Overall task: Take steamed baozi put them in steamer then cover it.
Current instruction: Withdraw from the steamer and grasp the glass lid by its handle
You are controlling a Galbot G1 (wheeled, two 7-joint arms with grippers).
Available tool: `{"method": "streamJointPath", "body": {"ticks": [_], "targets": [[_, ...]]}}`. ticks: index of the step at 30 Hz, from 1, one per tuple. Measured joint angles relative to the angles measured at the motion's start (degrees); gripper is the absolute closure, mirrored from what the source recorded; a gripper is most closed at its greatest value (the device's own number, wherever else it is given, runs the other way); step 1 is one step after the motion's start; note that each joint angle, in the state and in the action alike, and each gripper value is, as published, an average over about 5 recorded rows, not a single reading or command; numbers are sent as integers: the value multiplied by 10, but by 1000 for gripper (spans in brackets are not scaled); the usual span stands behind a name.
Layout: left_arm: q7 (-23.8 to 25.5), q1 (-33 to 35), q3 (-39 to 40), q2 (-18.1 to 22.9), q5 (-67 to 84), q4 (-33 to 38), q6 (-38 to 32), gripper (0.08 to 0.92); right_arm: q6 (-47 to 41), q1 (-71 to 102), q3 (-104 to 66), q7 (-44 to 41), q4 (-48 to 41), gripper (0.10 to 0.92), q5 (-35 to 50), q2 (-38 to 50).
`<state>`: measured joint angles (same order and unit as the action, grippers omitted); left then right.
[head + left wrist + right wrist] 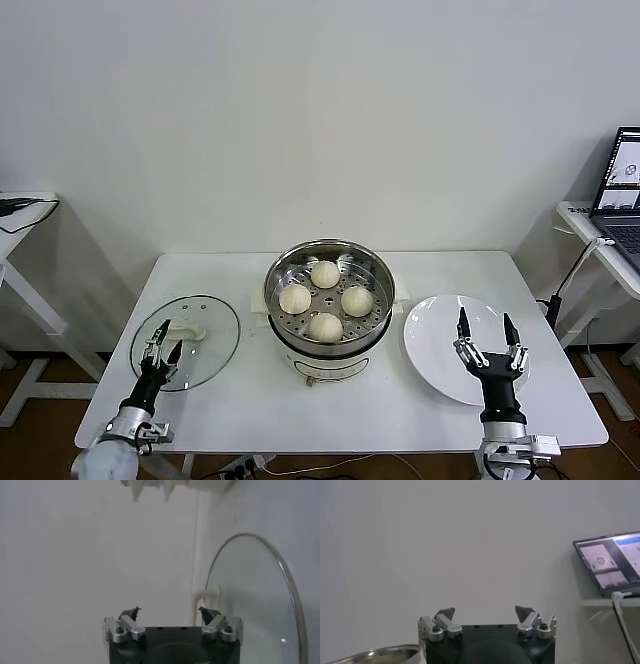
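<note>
Left gripper (162, 345) hangs over the near edge of the glass lid (210, 325), fingers spread and empty; its wrist view shows the lid's white handle (212, 597) just ahead. Probably stationed there because covering is the one step left.

Right gripper (487, 343) also spread, holding nothing, over the bare white plate (435, 335) at 3 o'clock of the steamer (330, 345). The plate carries no buns, so this arm looks finished with fetching.

Steamer sits mid-table (240, 410), lid at its 9 o'clock, well apart. All four steamed baozi (325, 274) rest on the perforated tray at roughly 12, 3, 6 and 9, spaced apart and below the rim, so the lid should seat without pressing them.

Laptop (622, 185) on the side stand, far right, clear of the work.
</note>
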<state>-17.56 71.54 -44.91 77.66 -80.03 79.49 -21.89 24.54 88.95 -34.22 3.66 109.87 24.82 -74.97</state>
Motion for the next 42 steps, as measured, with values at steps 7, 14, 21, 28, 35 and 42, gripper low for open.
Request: {"method": "streamJointPath", "body": {"ticks": [7,14,21,28,35,42], "targets": [[-6,-35,6,-2,-25,-36,12,177,4,1,-2,1,-3,203,-3,-4],[-9,-66,10,-2,-40,-65,20,177,8,3,-3,1,-8,203,-6,-6],[-12,-88,11,0,-46,-83,27,177,13,4,-1,0,-13,203,-12,-8],[-17,-96,13,2,-49,-97,33,312,17,3,0,0,-18,203,-17,-10],[-24,-99,14,4,-56,-113,32,520,23,2,0,-1,-25,203,-21,-13],[-30,-98,14,10,-65,-120,29,719,26,-2,3,-1,-30,203,-25,-14]]}}
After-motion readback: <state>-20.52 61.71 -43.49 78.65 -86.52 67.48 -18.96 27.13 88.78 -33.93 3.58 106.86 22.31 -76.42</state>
